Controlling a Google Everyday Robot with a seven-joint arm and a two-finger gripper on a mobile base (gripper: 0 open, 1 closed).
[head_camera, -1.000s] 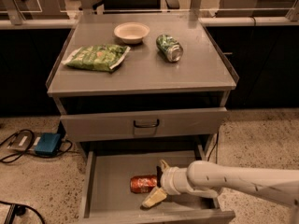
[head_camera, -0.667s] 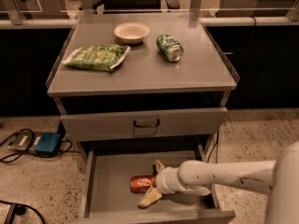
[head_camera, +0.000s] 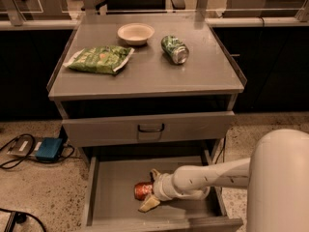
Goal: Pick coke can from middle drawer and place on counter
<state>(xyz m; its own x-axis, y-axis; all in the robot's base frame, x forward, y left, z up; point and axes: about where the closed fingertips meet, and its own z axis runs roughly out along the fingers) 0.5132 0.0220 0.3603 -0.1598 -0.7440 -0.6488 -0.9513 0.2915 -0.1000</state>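
Reaching slightly deeper than a second before, the hand [head_camera: 150, 190] sat spread around the can [head_camera: 142, 191] in the drawer [head_camera: 116, 185]; grasping was underway, and closing squarely seemed next.
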